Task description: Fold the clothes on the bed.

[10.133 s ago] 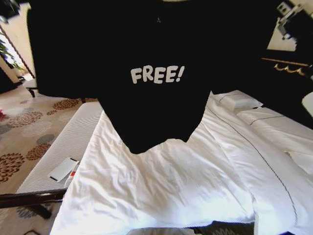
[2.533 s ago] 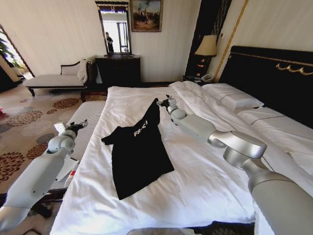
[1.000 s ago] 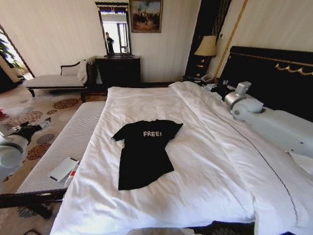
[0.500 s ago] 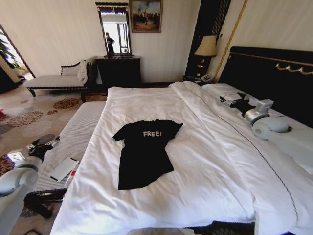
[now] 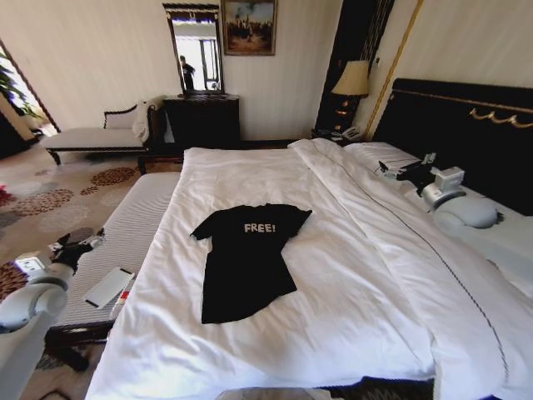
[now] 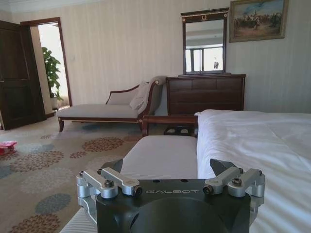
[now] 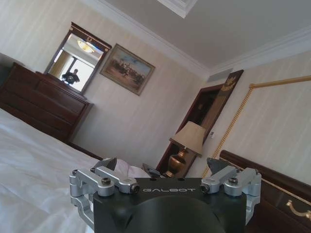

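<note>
Jaws spread wide and empty on both sides. Left gripper (image 5: pixel 77 244) low at the left edge of the head view, off the mattress beside the striped bench (image 5: pixel 125 242), with nothing between its fingers (image 6: pixel 112 175). Right gripper (image 5: pixel 414 170) at the right edge, up over the pillows (image 5: pixel 391 158) near the dark headboard (image 5: pixel 475 125), likewise holding nothing. Between them, well apart from either, the black T-shirt (image 5: pixel 246 262) laid flat near the centre of the frame on the bed (image 5: pixel 333 275), chest lettering upward, sleeves out, hem toward the lower edge. Spread out for folding, by the look of it; no fold made yet, so sleeves and body all left to do.
</note>
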Robot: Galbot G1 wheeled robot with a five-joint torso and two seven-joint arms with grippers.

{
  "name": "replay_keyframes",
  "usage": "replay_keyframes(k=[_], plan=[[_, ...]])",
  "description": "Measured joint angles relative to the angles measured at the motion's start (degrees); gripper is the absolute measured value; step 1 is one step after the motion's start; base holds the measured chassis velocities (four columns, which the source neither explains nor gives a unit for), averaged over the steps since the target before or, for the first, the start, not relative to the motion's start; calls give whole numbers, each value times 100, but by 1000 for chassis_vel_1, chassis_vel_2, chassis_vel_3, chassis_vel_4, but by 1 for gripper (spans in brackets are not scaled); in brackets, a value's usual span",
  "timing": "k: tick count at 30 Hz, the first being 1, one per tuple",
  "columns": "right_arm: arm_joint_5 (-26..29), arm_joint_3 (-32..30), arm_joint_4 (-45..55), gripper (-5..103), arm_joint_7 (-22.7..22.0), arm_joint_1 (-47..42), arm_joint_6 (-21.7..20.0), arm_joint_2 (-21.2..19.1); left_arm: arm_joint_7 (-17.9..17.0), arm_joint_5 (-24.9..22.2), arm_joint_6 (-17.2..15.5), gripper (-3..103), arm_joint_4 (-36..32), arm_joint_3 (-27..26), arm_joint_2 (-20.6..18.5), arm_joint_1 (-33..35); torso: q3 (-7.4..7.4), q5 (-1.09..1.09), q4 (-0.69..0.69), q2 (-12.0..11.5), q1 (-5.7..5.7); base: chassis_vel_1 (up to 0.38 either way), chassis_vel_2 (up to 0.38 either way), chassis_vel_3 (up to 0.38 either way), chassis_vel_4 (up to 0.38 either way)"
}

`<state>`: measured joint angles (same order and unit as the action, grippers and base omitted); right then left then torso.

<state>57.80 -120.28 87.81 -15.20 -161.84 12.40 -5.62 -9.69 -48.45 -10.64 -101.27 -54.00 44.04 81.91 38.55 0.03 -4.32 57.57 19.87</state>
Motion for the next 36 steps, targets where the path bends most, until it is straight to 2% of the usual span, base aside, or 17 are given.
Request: replay_keyframes(k=[4,12,15,19,22,23,25,26,29,30,31,34,36], plan=[[49,60,-68,100,107,228,66,391,-5,58,-22,100,-105,79,107,38,-1,-3,-1,0,-1,0,0,0,0],[109,72,180,100,78,613,-1,831,-54,130,-96,100,-284,168,104,23,0,-2,3,0,0,0,0,0,0],[175,217,876,100,-87,1012,-282,1358,-81,120,-132,100,-338,206,-3,-49,0,-2,1,0,-1,0,0,0,0],[212,238,1191,100,-130,1299,-391,1633,-86,102,-138,100,-327,258,-26,-136,-1,-3,-1,0,-1,0,0,0,0],[192,211,1661,100,-288,1829,-627,2110,-95,100,-143,100,-279,366,-18,-277,0,-3,3,0,-1,0,0,0,0],[192,211,1661,100,-288,1829,-627,2110,-95,100,-143,100,-279,366,-18,-277,0,-3,3,0,-1,0,0,0,0],[111,190,2002,100,-376,2209,-710,2537,-96,105,-144,100,-268,456,24,-399,0,-5,3,0,0,0,0,0,0],[111,190,2002,100,-376,2209,-710,2537,-96,105,-144,100,-268,456,24,-399,0,-5,3,0,0,0,0,0,0],[-6,252,2437,100,-522,2782,-724,3239,-97,111,-147,100,-258,565,114,-554,-1,-4,-4,1,-1,0,0,0,0],[-72,290,2512,100,-554,2937,-719,3434,-97,124,-148,100,-252,598,134,-581,-1,-4,-2,1,-2,0,0,0,0],[-72,290,2512,100,-554,2937,-719,3434,-97,124,-148,100,-252,598,134,-581,-1,-4,-2,1,-2,0,0,0,0],[-369,525,2638,100,-639,3540,-619,4025,-125,158,-165,100,-241,676,158,-645,-1,-6,2,1,-2,0,0,0,0],[-426,586,2639,100,-645,3647,-598,4121,-139,155,-177,100,-247,678,155,-650,-1,-4,2,0,-1,0,0,0,0]])
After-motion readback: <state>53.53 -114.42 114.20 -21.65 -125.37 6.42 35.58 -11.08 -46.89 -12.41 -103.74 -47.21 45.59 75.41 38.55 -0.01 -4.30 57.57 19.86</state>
